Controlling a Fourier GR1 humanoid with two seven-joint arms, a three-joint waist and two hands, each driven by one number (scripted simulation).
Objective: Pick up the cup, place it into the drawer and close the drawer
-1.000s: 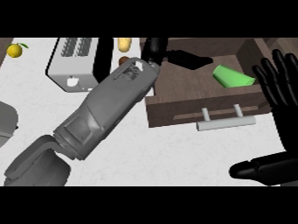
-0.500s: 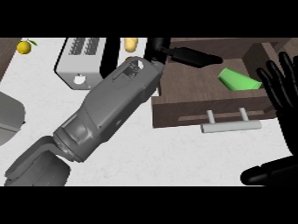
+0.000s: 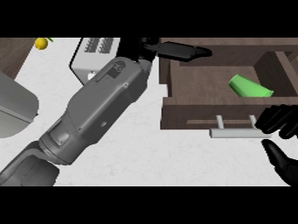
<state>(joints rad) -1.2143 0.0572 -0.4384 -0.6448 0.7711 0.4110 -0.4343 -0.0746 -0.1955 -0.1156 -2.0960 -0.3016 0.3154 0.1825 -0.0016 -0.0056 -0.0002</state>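
Note:
The green cup (image 3: 249, 86) lies on its side inside the open brown drawer (image 3: 202, 114), toward its right wall. My left hand (image 3: 180, 50) hovers over the drawer's back left corner, thumb pointing right, holding nothing. At the lower right, my right hand (image 3: 286, 123) sits at the drawer's front. Its fingers bend forward against the right end of the grey handle (image 3: 236, 132), with the thumb spread apart below.
A white toaster (image 3: 94, 56) stands at the back, left of my left arm. A yellow fruit (image 3: 43, 42) lies at the far back left. A large grey object (image 3: 6, 105) fills the left edge. White counter lies in front of the drawer.
My right hand came down from upright beside the drawer to its front, and its fingers now bend at the handle's end. The left hand stays over the drawer's back. The cup has not moved.

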